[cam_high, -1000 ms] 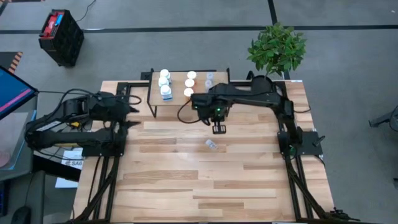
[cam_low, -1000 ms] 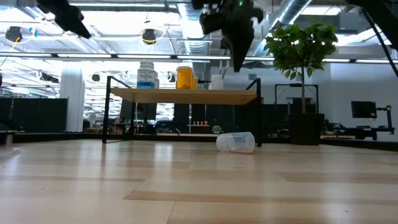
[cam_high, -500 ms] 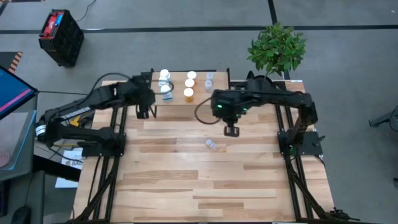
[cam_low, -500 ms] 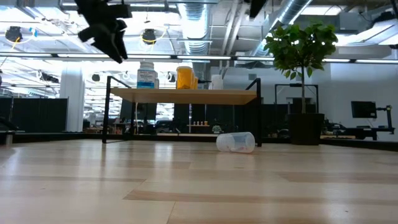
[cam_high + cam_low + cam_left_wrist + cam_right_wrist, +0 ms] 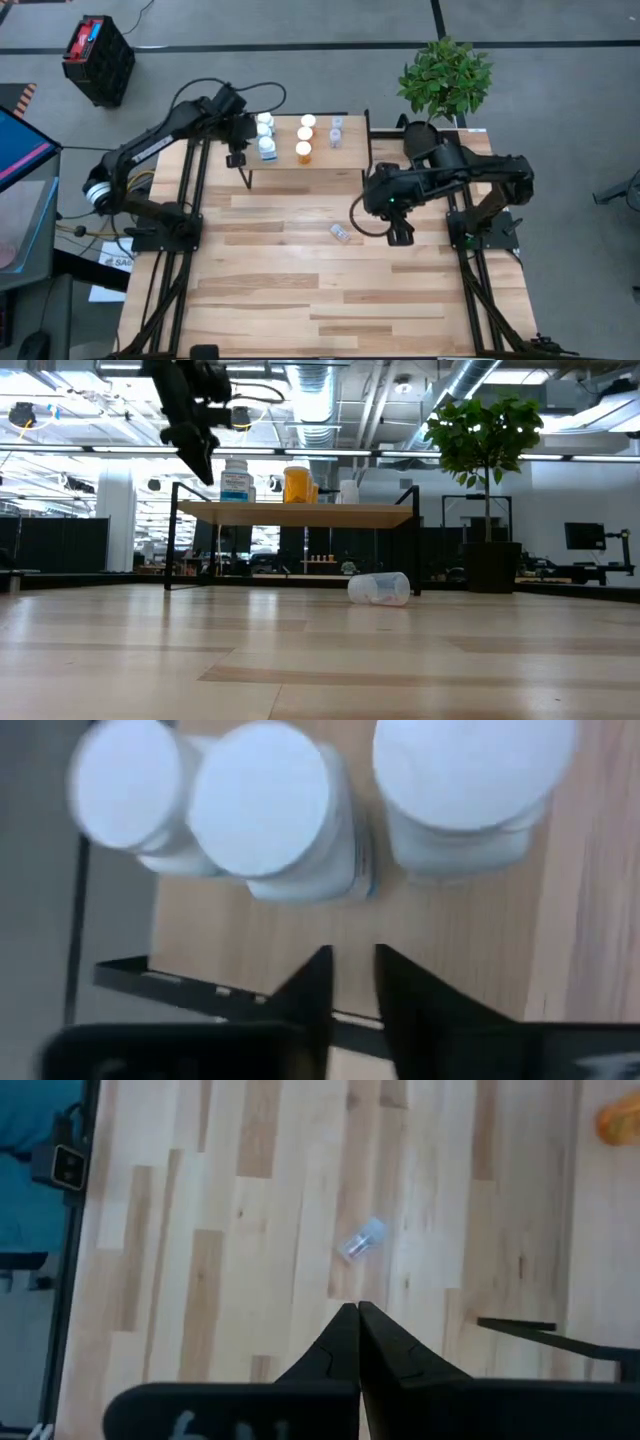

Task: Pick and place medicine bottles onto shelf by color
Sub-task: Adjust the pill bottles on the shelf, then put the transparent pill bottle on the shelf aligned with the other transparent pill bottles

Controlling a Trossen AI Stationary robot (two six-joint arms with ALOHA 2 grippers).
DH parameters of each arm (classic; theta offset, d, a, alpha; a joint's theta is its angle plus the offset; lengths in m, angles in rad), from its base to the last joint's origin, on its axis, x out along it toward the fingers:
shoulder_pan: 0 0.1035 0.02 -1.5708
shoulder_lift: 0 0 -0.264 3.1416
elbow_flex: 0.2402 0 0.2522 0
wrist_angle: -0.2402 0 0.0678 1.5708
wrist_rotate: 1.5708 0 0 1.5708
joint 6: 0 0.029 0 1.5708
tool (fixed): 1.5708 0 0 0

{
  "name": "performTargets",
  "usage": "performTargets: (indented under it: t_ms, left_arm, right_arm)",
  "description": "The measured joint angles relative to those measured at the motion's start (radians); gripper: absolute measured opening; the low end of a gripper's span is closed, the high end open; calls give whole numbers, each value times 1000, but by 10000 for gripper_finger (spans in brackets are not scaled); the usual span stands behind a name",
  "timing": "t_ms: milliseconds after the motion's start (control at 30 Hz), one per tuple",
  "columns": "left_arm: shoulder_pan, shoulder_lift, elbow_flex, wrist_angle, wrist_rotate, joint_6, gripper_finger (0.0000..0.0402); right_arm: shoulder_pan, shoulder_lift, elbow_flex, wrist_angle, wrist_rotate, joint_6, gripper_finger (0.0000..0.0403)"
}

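Observation:
The shelf stands at the table's far edge on thin black legs. On its top stand three white bottles, orange bottles and two clear bottles. Another clear bottle lies on its side on the table, also in the low view and the right wrist view. My left gripper hangs above the shelf's left end, near the white bottles, its fingers a narrow gap apart and empty. My right gripper is shut and empty, to the right of the lying bottle.
A potted plant stands at the table's far right corner. The shelf's black frame lies just under my left fingertips. A black and red crate sits on the floor beyond the table. Bare slatted tabletop fills the near half.
My left arm has swung from the table's left edge toward the far edge, to the shelf's left end, and has come down toward the white bottles. My right gripper has drawn away from the shelf toward the table's right and near edges. The bottles have not moved.

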State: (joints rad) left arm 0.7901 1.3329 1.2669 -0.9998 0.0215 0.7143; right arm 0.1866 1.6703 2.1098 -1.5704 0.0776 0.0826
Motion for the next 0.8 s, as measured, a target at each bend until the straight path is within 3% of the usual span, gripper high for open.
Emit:
performTargets:
  t_ms: [133,567,800]
  left_arm:
    - [-5,59,17,3,5,0,8]
    - [-7,114,47,50,1,0,7]
    - [-26,79,60,-36,-79,-1,4]
  right_arm:
    - [23,0,0,0,0,0,17]
    - [23,2,0,0,1,-4,17]
    - [20,2,0,0,2,-5,15]
